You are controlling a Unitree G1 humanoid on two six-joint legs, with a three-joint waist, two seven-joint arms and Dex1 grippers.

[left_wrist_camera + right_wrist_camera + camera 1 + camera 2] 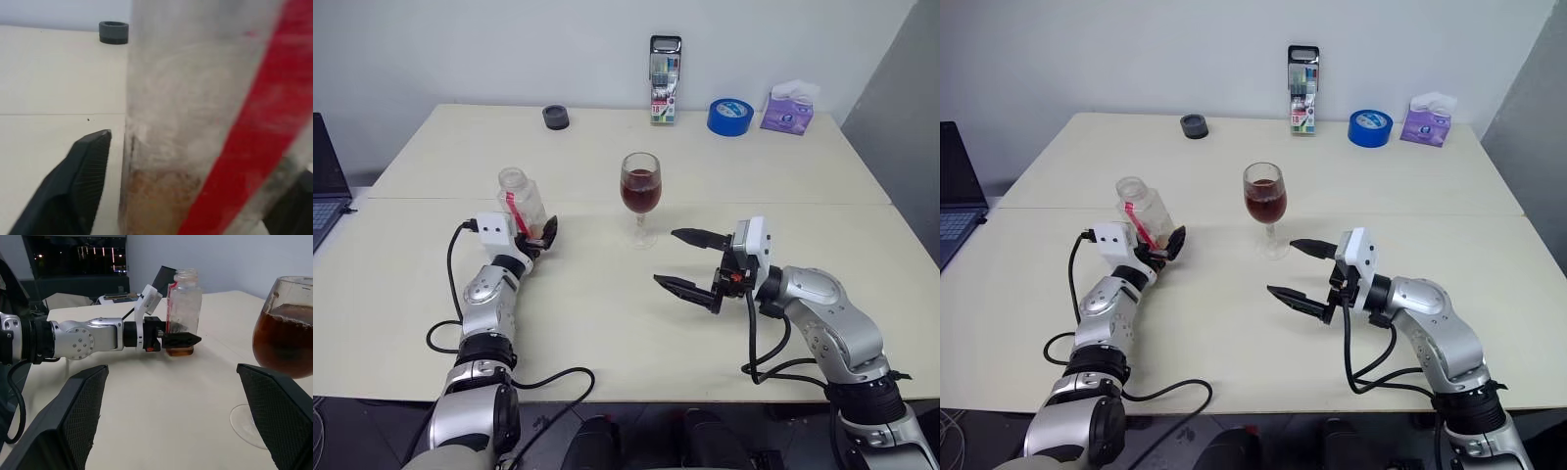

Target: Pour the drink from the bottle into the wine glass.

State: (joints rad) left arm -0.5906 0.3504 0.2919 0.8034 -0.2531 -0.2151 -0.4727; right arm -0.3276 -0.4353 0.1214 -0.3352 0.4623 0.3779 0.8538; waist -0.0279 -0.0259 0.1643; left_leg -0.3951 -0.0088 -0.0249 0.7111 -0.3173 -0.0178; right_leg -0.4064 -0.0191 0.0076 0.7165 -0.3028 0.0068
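Left wrist view | bottle (195, 117) blurred | hides right finger.

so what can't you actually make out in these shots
- Left tool: whether its fingers touch the bottle; the bottle hides the far finger in the left wrist view.
- Bottle label: blurred in the left wrist view.
- Marker pack: print too small in the head views.
- Wine glass: cut off by the right wrist view's edge.

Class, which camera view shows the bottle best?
The right wrist view: the bottle stands whole, side-on, uncapped, a little drink at its bottom, between the left gripper's fingers. The head views show it smaller, from above. The left wrist view gives a blurred close-up of its wall and red strip.
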